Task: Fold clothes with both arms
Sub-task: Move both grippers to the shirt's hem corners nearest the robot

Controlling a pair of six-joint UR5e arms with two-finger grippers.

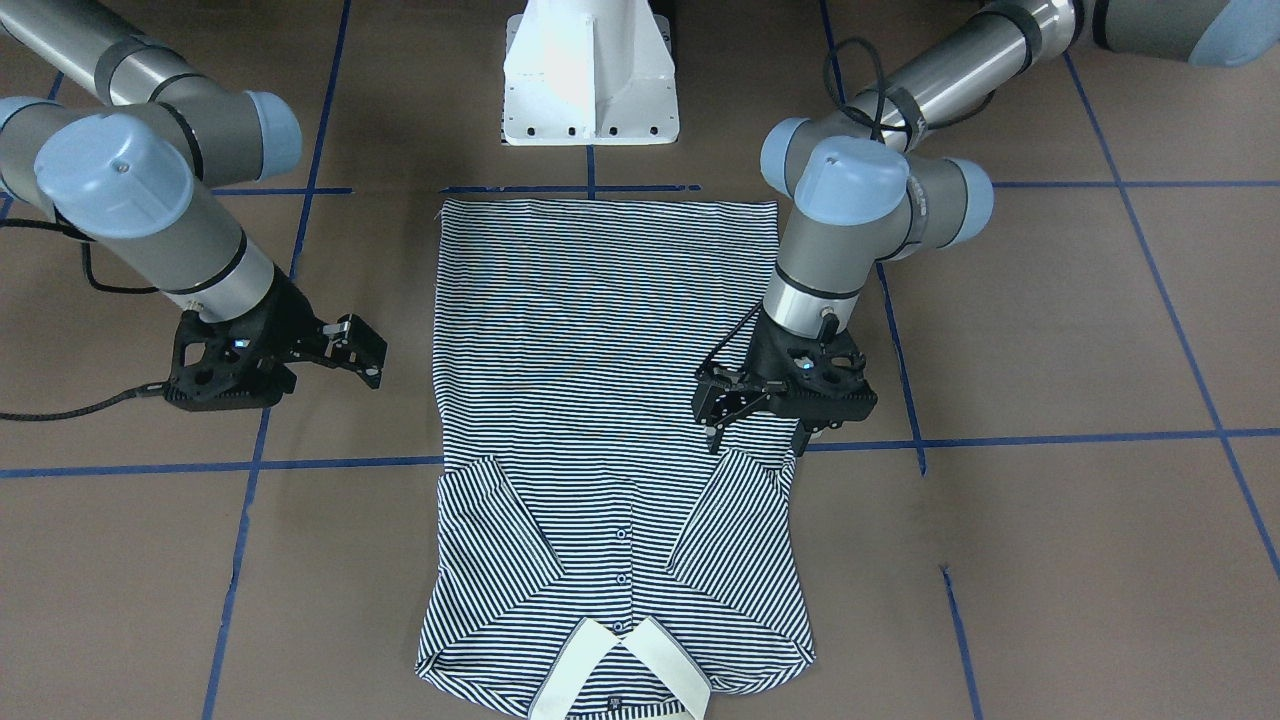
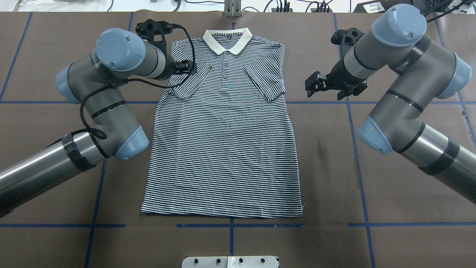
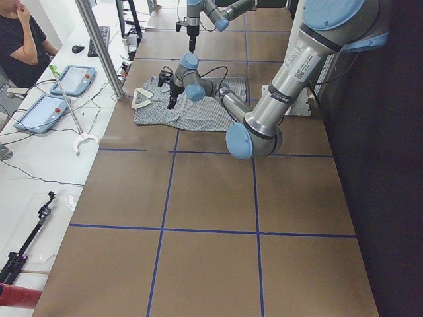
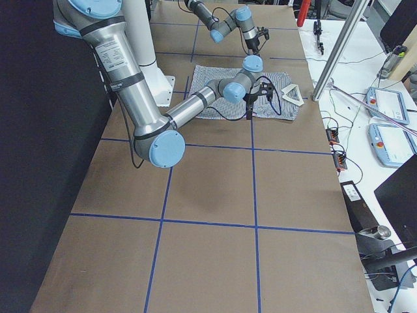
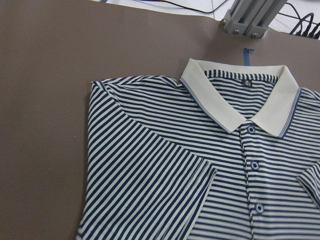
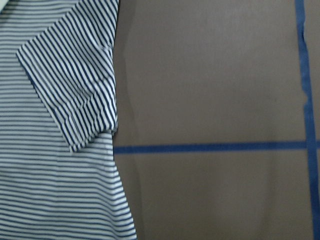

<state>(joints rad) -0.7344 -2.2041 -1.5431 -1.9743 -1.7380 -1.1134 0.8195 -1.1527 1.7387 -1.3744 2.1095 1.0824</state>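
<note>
The striped polo shirt (image 2: 223,149) lies flat and face up on the brown table, its cream collar (image 2: 227,39) at the far side from the robot. Both short sleeves are folded in over the chest. My left gripper (image 1: 715,415) hovers open over the folded sleeve on its side, at the shirt's edge, and holds nothing. Off the shirt's other edge, my right gripper (image 1: 362,350) stands open above bare table. The left wrist view shows the collar (image 5: 235,105) and the buttons. A folded sleeve (image 6: 70,85) lies beside blue tape in the right wrist view.
The white pedestal (image 1: 590,75) stands behind the shirt's hem. Blue tape lines (image 2: 372,100) cross the table. A side bench holds tablets (image 3: 43,112), cables and an aluminium post (image 3: 99,46); a person (image 3: 23,39) sits there.
</note>
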